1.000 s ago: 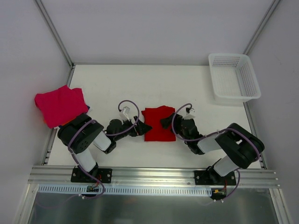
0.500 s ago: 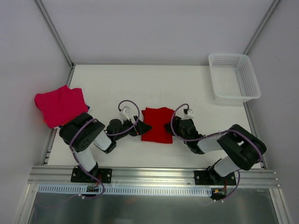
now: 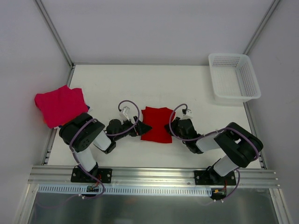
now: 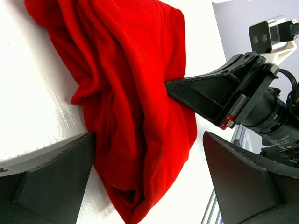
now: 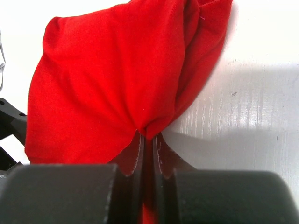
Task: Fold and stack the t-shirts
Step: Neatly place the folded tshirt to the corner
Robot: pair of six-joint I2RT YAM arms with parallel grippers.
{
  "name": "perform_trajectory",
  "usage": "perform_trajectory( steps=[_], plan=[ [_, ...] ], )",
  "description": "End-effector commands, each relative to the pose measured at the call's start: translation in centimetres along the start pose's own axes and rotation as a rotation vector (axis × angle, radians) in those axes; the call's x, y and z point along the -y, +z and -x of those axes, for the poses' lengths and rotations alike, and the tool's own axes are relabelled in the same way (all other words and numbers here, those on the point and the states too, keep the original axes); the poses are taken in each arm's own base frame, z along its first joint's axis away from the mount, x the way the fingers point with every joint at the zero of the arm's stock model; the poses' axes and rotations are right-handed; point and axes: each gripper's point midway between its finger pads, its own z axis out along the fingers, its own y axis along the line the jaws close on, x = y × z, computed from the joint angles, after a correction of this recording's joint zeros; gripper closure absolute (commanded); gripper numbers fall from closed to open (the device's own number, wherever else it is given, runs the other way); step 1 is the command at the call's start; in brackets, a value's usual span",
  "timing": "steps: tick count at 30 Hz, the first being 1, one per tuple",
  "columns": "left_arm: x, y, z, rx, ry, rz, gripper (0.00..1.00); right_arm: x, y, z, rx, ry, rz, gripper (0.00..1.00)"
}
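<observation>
We see the red shirt [image 4: 135, 93] cut off at the top edge, its pinched fold buried inside the right hand [image 5: 148, 140]

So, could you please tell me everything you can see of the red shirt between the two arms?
The red shirt is bright, plain, soft-looking cloth, folded into a small, roughly rectangular bundle with thick, rumpled folds. It lies flat on the white table, midway between the arms. The right gripper has its fingers pinched shut on the shirt's right edge. The left gripper is open at the left edge, with the cloth lying between its fingers; I cannot tell whether they touch it.
</observation>
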Motion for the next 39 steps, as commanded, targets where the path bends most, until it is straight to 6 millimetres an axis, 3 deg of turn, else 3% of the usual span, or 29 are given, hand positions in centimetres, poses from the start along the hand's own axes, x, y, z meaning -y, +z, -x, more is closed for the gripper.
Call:
perform_trajectory(
  steps=[1, 15, 18, 20, 23, 29, 39],
  plan=[
    [-6.7, -3.0, -6.3, -0.224, -0.075, 0.264, 0.01, 0.2, 0.1, -0.3, -0.006, -0.010, -0.020, 1.00],
    [-10.3, -5.5, -6.3, -0.264, -0.006, 0.521, 0.01, -0.2, 0.7, -0.8, -0.028, -0.014, -0.015, 0.99],
    [-9.1, -4.0, -7.4, -0.315, -0.058, 0.426, 0.01, -0.5, 0.7, -0.7, -0.028, -0.018, -0.012, 0.99],
    [-8.4, -2.3, -6.9, -0.301, -0.069, 0.368, 0.01, -0.6, 0.6, -0.7, -0.026, -0.019, -0.009, 1.00],
    [-8.4, -1.0, -7.5, -0.312, -0.105, 0.325, 0.01, -0.6, 0.4, -0.6, -0.025, -0.026, -0.012, 1.00],
    [-8.4, -0.9, -8.7, -0.324, -0.158, 0.293, 0.02, -0.6, 0.2, -0.2, -0.018, -0.042, -0.021, 1.00],
    [-6.1, -0.1, -9.2, -0.362, -0.110, 0.237, 0.03, -1.4, 0.6, -0.5, -0.026, -0.054, -0.013, 0.99]
  ],
)
